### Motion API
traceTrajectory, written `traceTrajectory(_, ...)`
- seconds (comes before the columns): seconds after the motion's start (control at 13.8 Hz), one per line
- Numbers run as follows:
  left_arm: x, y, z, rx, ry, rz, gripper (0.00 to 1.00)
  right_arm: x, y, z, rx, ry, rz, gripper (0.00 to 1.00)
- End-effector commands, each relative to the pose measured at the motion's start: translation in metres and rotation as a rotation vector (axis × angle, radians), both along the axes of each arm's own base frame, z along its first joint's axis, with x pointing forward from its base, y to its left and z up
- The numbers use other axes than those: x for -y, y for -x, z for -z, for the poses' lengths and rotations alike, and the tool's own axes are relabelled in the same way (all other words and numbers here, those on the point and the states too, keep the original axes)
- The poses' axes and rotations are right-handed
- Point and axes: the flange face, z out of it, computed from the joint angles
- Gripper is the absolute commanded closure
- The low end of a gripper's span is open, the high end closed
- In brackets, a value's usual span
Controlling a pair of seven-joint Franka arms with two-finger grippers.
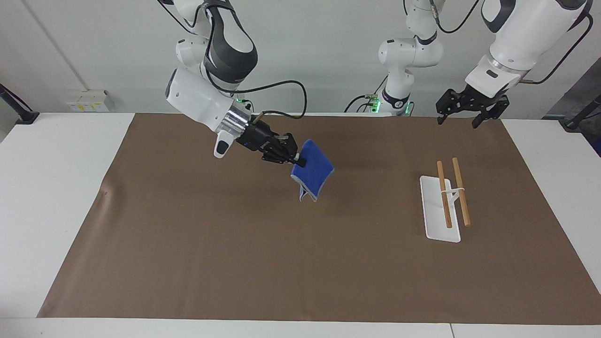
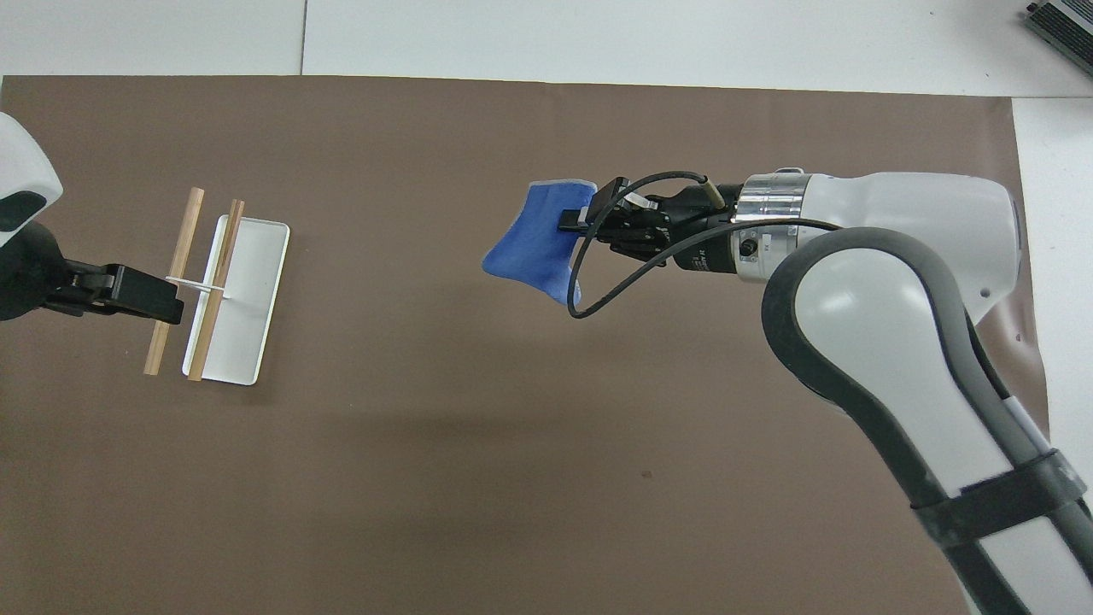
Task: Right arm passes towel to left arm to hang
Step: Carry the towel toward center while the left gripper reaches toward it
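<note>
Facing view, towel [image 1: 313, 171] hanging from right claw [image 1: 298, 162] tips, seemingly airborne

We lose the left arm [image 2: 21, 196] past the overhead frame's edge, the towel's [image 1: 313, 170] gripped corner hidden under black fingers.

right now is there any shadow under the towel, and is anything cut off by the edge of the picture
Facing view: a soft, faint shadow lies on the brown mat beside the hanging towel, which the right gripper holds clear of the mat. Overhead view: the left gripper shows over the rack, but its arm is cropped at the frame edge; the right arm runs out at the bottom corner.
</note>
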Motion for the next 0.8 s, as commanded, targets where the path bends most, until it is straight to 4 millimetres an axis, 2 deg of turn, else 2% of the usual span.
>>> traceTrajectory(0.0, 0.015, 0.015, 0.012, 0.035, 0.089, -0.158, 0.0, -0.026, 0.009, -0.01, -0.009, -0.152, 0.079, 1.0)
traceTrajectory(0.14, 0.036, 0.016, 0.017, 0.048, 0.159, -0.291, 0.0, -0.043, 0.018, -0.013, -0.027, -0.213, 0.112, 1.0)
traceTrajectory(0.22, 0.045, 0.016, 0.017, 0.048, 0.195, -0.358, 0.0, -0.047, 0.023, -0.007, -0.05, -0.227, 0.116, 1.0)
traceTrajectory(0.36, 0.061, 0.013, 0.012, 0.042, 0.276, -0.524, 0.0, -0.049, 0.037, 0.005, -0.07, -0.269, 0.126, 1.0)
traceTrajectory(0.58, 0.103, 0.014, 0.01, 0.056, 0.36, -0.724, 0.0, -0.047, 0.04, 0.011, -0.069, -0.322, 0.147, 1.0)
traceTrajectory(0.72, 0.131, 0.022, 0.013, 0.046, 0.403, -0.872, 0.0, -0.047, 0.04, 0.011, -0.067, -0.321, 0.148, 1.0)
